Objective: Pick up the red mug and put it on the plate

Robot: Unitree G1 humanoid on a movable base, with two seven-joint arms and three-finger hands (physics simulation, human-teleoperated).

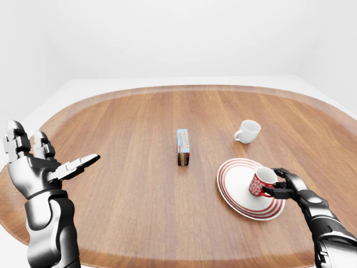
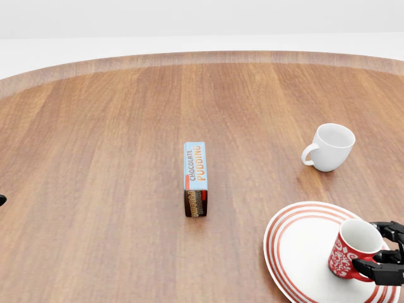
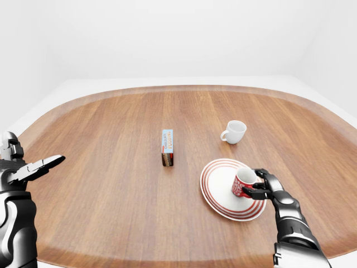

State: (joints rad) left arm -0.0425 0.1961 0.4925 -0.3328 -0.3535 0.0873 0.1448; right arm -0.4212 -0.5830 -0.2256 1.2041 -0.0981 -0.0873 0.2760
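The red mug [image 2: 349, 251] with a white pattern stands on the right part of the red-ringed white plate [image 2: 297, 249], leaning slightly left, at the head view's lower right. My right hand [image 2: 375, 254] is shut on the mug's right side, with fingers above and below its handle side. Whether the mug's base rests fully on the plate I cannot tell. My left hand [image 1: 61, 167] is held up open at the left of the left-eye view, far from both.
A white mug [image 2: 331, 147] stands above the plate in the head view. A chocolate pudding box [image 2: 196, 178] stands upright near the middle of the round wooden table [image 2: 95, 126]. The table's near rim runs along the bottom of the left-eye view.
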